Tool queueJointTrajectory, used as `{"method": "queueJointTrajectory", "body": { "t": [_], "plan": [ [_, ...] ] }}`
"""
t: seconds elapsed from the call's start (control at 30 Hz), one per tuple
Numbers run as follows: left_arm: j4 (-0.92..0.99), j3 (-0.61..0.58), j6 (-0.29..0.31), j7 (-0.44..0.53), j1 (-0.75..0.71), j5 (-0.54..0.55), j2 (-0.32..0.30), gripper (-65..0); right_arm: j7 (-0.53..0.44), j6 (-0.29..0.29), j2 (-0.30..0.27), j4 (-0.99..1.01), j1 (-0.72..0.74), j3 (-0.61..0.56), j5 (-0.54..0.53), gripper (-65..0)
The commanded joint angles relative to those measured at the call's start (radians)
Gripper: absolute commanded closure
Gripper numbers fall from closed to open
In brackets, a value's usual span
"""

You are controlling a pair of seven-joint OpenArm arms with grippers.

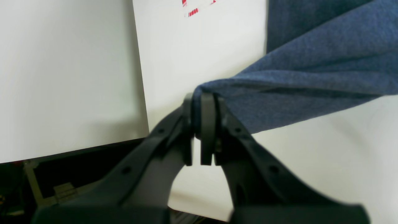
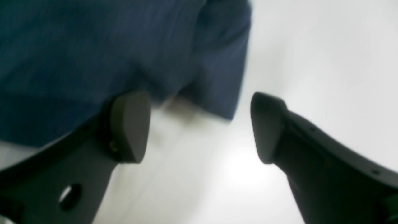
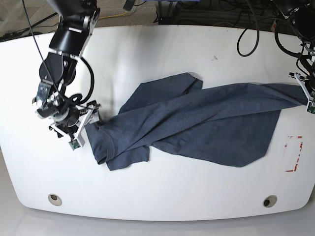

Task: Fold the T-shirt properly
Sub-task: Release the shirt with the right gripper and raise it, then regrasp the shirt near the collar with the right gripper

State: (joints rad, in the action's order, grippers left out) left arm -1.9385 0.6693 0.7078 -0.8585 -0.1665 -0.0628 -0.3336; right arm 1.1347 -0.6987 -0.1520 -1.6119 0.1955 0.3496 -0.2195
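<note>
The dark blue T-shirt [image 3: 197,123] lies crumpled and stretched across the white table [image 3: 157,54], from the left side to the far right. At the right edge my left gripper [image 3: 304,93] is shut on a bunched corner of the cloth. The left wrist view shows the pads of the left gripper [image 1: 199,104] pinching the T-shirt [image 1: 311,71], which is pulled taut from them. On the left my right gripper [image 3: 91,118] stands at the shirt's left end. In the right wrist view the right gripper [image 2: 199,127] is open, nothing between its fingers, with the T-shirt [image 2: 93,56] just beyond the tips.
A red dashed rectangle [image 3: 294,153] is marked on the table near the right edge, below the left gripper. Two round holes [image 3: 55,199] [image 3: 269,201] sit near the front edge. Black cables [image 3: 246,29] hang over the back right. The table's edge [image 1: 74,152] runs close beside the left gripper.
</note>
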Motion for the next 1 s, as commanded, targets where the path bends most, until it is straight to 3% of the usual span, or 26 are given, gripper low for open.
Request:
{"method": "queueJointTrajectory", "body": {
  "t": [0.0, 0.17, 0.47, 0.63, 0.97],
  "plan": [
    [-0.017, 0.007, -0.01, 0.018, 0.009, -0.001, -0.017, 0.0, -0.006, 0.001, 0.032, -0.1, -0.044, 0.001, -0.034, -48.2],
    [-0.016, 0.007, -0.01, 0.02, 0.009, -0.001, -0.015, 0.0, -0.006, 0.001, 0.098, -0.149, -0.166, -0.004, -0.033, -48.2],
    [-0.016, -0.021, -0.01, 0.02, 0.008, -0.001, 0.0, 0.0, -0.009, 0.001, 0.193, -0.087, -0.19, -0.002, -0.033, -48.0],
    [-0.016, -0.021, -0.01, 0.02, 0.008, -0.001, 0.006, 0.0, -0.046, 0.001, 0.213, -0.001, -0.153, -0.002, -0.033, -48.0],
    [-0.016, -0.019, -0.01, 0.02, 0.006, -0.001, 0.004, 0.0, -0.23, 0.001, 0.22, 0.201, -0.12, -0.007, -0.033, -48.0]
  ]
}}
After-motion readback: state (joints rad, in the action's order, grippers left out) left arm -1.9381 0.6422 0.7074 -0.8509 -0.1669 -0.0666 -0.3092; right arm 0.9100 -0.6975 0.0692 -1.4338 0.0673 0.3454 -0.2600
